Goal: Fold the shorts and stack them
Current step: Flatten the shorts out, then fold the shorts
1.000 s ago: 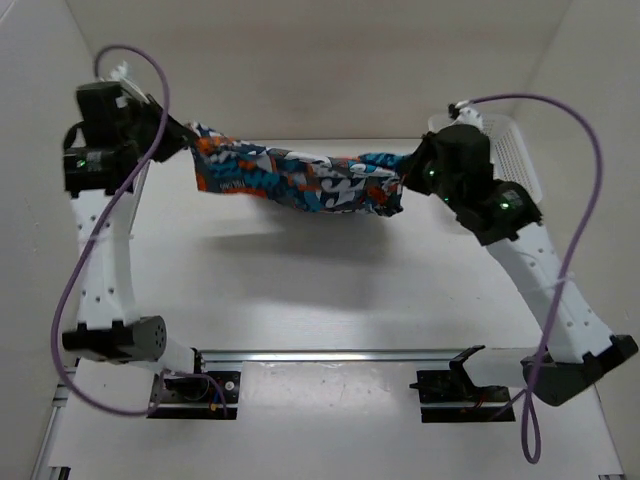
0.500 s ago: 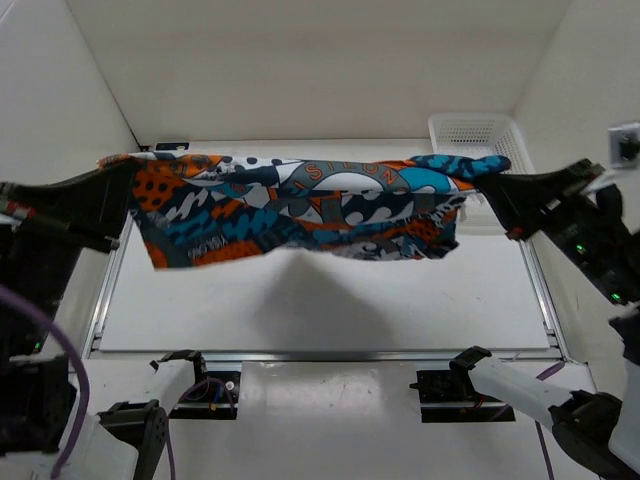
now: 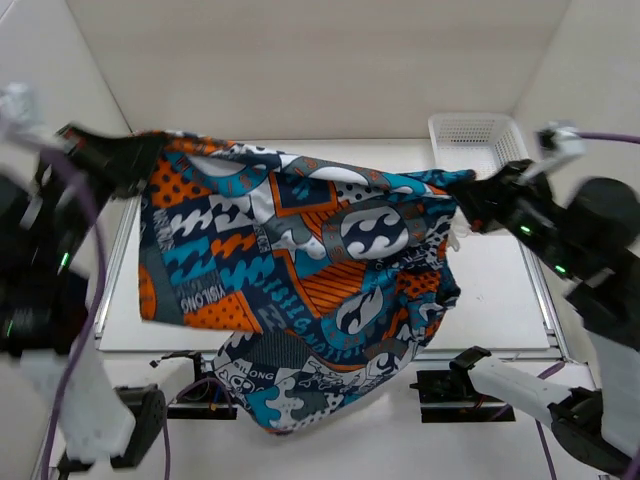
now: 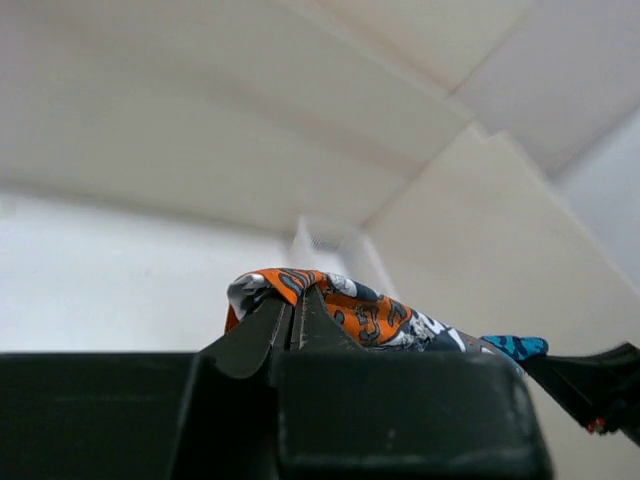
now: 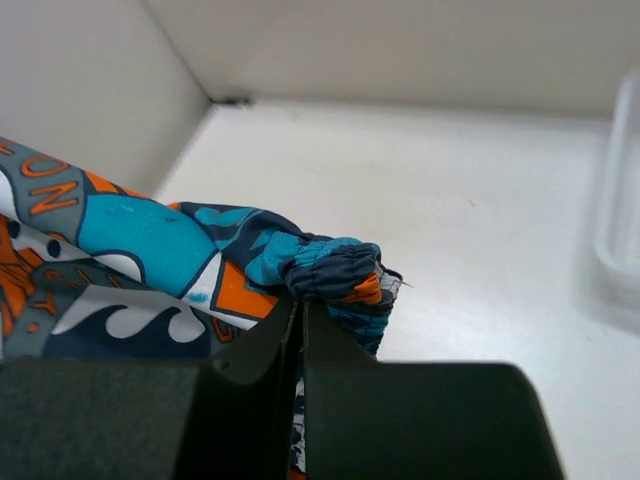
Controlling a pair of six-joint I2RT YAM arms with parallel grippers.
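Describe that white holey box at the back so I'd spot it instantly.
From the white table, go to its far right corner. The basket sits there, just beyond the right hand gripping the colourful shorts. It alone is white plastic mesh, pierced with small holes.

I'm seeing the shorts (image 3: 300,290) hanging as a wide curtain between the left pincer (image 3: 140,155) and the right pincer (image 3: 465,205), screening most of the middle of the surface (image 3: 500,290) from me. The white mesh basket (image 3: 475,140) is occupying the far right corner, near the right pincer. Bare surface is showing right of the cloth, and the side walls (image 3: 50,50) are hemming in both arms.
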